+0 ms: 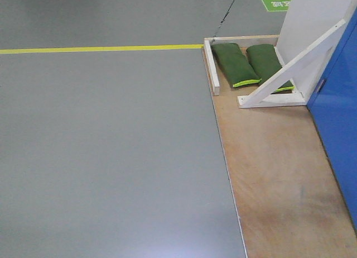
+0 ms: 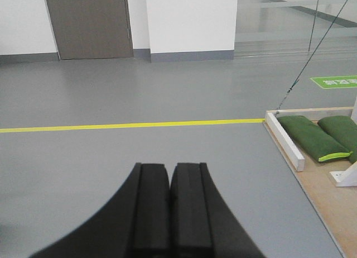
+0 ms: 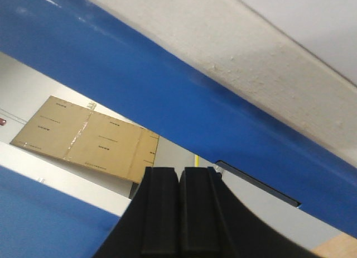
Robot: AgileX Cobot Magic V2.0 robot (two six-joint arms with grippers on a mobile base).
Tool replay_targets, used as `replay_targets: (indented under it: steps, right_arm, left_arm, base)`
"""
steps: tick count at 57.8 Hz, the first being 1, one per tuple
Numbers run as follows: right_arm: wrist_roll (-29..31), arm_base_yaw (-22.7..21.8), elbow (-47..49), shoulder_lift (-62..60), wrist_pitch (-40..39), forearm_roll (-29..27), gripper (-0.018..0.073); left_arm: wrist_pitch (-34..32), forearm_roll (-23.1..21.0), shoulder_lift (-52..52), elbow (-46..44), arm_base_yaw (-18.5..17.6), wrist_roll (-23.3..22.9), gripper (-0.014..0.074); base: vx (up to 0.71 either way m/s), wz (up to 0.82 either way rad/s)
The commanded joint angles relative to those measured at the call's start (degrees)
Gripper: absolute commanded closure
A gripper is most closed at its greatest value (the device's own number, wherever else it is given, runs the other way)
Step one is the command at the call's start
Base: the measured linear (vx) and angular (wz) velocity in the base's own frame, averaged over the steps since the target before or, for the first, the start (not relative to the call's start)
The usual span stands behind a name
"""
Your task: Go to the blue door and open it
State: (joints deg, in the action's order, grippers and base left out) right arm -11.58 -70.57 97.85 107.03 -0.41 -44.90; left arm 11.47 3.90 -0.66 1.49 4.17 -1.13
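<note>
Grey floor [image 1: 111, 157] met the plywood base [image 1: 273, 174] under the blue door [image 1: 340, 118] at far right, green sandbags [image 1: 234, 62] left of the door likely ballasting its frame; left gripper [image 2: 170, 213] and right gripper [image 3: 178, 213] were both clenched empty, the right close to the door.

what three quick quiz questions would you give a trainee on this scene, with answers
1. How many green sandbags lie on the wooden platform?
2. True or false: the left gripper and the right gripper are both shut.
3. In the front view, the blue door stands at: A the left edge, B the right edge, C the centre.

Key: 1 two; 2 true; 3 B.
</note>
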Motion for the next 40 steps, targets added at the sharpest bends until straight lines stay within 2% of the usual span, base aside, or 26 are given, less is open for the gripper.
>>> replay_targets:
  steps: [1,13,31,40]
  right_arm:
    - [0.3,3.3,2.1,-3.4,4.1,-0.3,0.0551]
    - [0.3,4.3,2.1,-4.0,7.8,-2.0,0.0551]
    - [0.3,4.3,2.1,-7.0,17.8,-4.8,0.0551]
    - [0.3,4.3,2.1,-8.0,21.1,-4.6,0.0551]
  left_arm:
    - [-4.8,-0.2,-0.8,-1.4,0.1,-0.4,0.0524]
    - [-4.8,-0.2,-0.8,-1.4,0.1,-0.4,0.0524]
    - [-4.8,-0.2,-0.8,-1.4,0.1,-0.4,0.0524]
    - [-4.8,-0.2,-0.8,-1.4,0.1,-0.4,0.0524]
  base:
    - [0.0,0.0]
    - [0.0,0.0]
    - [0.0,-0.02]
    - [-0.01,-0.03]
